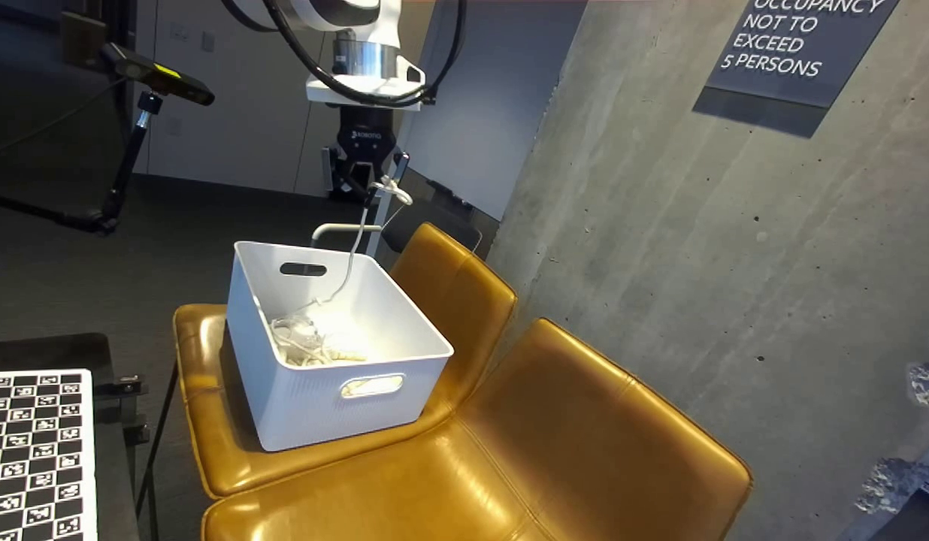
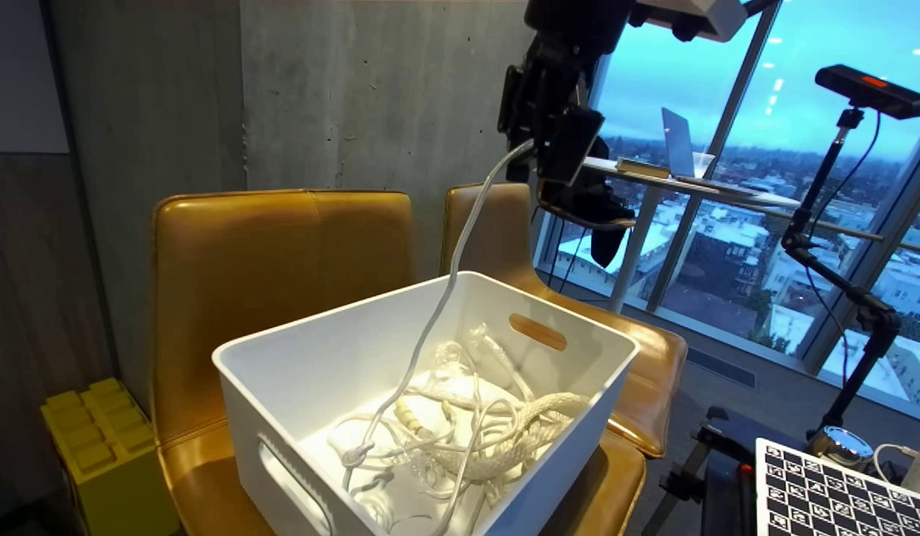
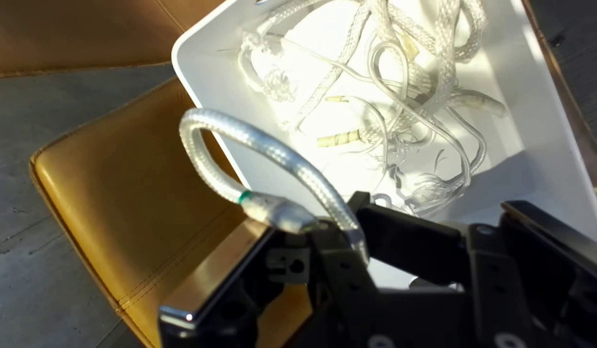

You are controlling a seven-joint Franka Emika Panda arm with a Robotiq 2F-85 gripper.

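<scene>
The white cord [image 2: 460, 251] is slim and braided, with a faint sheen. It hangs suspended, its top well above the white bin [image 1: 322, 417], where it doubles back into a rounded loop [image 3: 262, 141]. One side of that loop runs into a thicker, pale wrapped section [image 3: 272, 209], with a narrow green band [image 3: 244, 196] at the junction; how the loop joins the hanging length is hidden. From above the bin the cord drops in a slack curve, passes inside the bin, and reaches a small knot [image 2: 356, 452] low within it. Past this knot its course cannot be traced.
</scene>
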